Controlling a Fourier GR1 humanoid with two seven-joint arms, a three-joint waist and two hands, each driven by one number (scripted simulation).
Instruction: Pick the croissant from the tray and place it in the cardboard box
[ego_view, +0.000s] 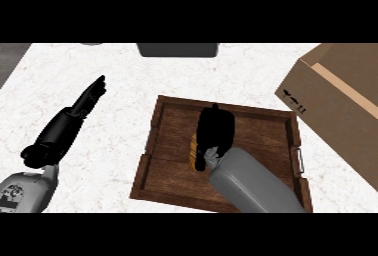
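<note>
You've got a dark wood tray (170, 175) w/ visible grain, matt brown cardboard box (332, 110) at 2 o'clock, white marbled counter (244, 70) underneath.

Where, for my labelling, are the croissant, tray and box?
croissant (194, 151): head view, its visible orange edge.
tray (262, 137): head view, bare floor, right half.
box (332, 125): head view, its outer side wall.

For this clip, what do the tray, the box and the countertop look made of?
Tray: dark wood, matte, visible plank grain. Box: brown cardboard, plain, printed handling marks on the side. Countertop: white, grey-veined, probably marble or similar stone.
</note>
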